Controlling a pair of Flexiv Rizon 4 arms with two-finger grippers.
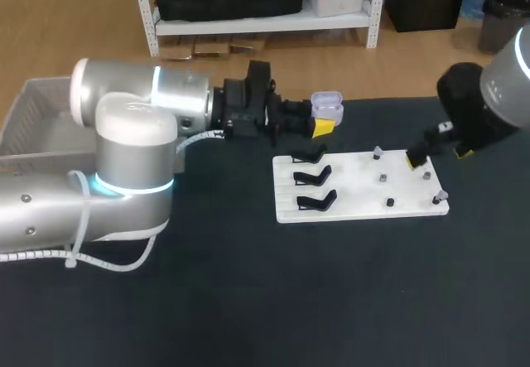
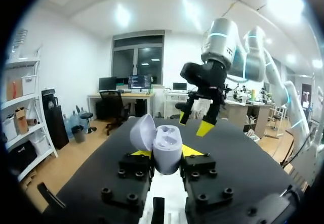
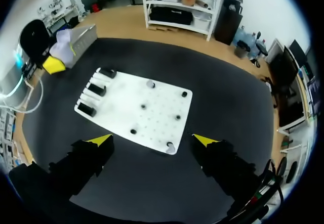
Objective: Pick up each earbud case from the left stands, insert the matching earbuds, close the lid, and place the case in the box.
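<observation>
Left end effector [image 1: 323, 125] pinches the case [image 1: 326, 102] between its yellow tips, one tip on each side of the lower shell. It holds the case above the table [image 1: 248, 301], just off the far left corner of the board [image 1: 356, 211] and near the black stands [image 1: 313, 176]. The case stands upright with its lid swung open to one side. Its two sockets face up, bare and unfilled as far as the left wrist view shows. The right end effector [image 3: 153, 140] hangs with its fingers spread wide, gripping nothing, and points down over the right half of the board. Small pieces [image 1: 427, 175] stand on pegs there, probably the earbuds, though they are too small to tell which pair matches. The coming move turns on this: the earbuds lie directly under the right arm, while the case sits across the board to its left. The right arm is therefore the nearer one to fetch an earbud. It would need to carry the earbud leftward and lower it along the case's upright axis into a socket.
</observation>
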